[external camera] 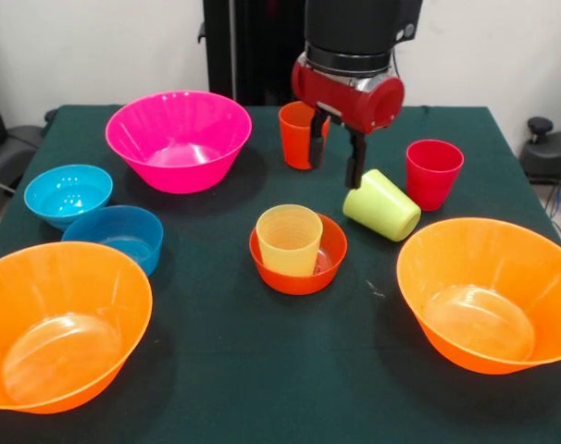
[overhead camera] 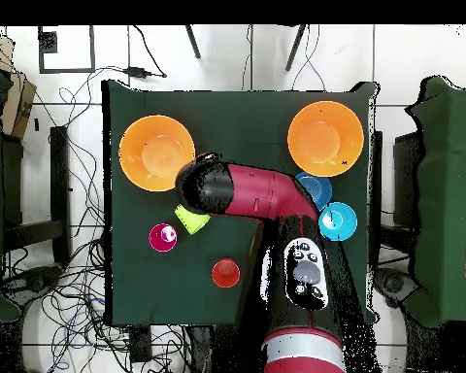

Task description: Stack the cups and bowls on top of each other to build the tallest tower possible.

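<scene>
The lime green cup [external camera: 382,204] lies tipped on its side on the table [external camera: 262,370], mouth turned toward the claw [external camera: 334,154], between the red-pink cup [external camera: 434,173] and the small red-orange bowl [external camera: 299,256], in which the ribbed pale yellow cup [external camera: 289,240] already stands upright. The claw hangs high above the pale yellow cup, in front of the fallen cup, released, its two black fingers [external camera: 355,162] spread and holding nothing; one fingertip only overlaps the fallen cup in the front view, well above it. The orange cup [external camera: 297,135] stands right behind the claw. The risk, as I judge it, is that a round tapered cup lying down rolls away when a finger pushes it, sliding toward the red-pink cup or knocking it; a downward move could also hit the pale yellow cup below. Further out, the large magenta pink bowl [external camera: 180,140] sits at the far left in the front view, the light blue bowl [external camera: 68,193] and darker blue bowl [external camera: 116,237] beside each other near it, and two large orange bowls [external camera: 63,324] [external camera: 489,291] take the near corners. The table wears a dark green cloth; the overhead view shows a white floor strewn with cables [overhead camera: 43,272] around it.
</scene>
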`<state>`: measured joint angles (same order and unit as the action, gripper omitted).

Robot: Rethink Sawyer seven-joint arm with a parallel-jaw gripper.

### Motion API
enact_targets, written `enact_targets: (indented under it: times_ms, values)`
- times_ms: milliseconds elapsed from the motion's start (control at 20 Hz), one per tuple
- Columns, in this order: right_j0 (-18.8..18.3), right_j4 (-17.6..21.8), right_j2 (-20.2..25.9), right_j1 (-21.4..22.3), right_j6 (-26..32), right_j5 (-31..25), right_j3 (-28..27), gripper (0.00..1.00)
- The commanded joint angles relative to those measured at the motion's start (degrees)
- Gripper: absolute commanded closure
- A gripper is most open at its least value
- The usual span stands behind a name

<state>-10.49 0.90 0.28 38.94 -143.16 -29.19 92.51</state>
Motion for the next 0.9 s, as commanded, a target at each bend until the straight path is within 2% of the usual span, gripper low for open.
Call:
enact_targets:
  times_ms: [50, 200, 350, 600, 900]
  values:
    - [-2.5, -4.1, 9.2, 2.7, -5.0, 7.4, 16.7, 0.00]
    - [-5.7, -6.0, 14.4, 2.3, -5.5, 14.0, 21.1, 0.00]
    - [-9.6, -6.0, 19.5, 0.8, -4.9, 18.8, 23.5, 0.00]
    - [-17.9, -2.9, 28.9, -2.3, -3.1, 25.2, 25.1, 0.00]
    - [-21.8, 0.0, 34.4, -6.9, -3.1, 29.5, 24.4, 0.00]
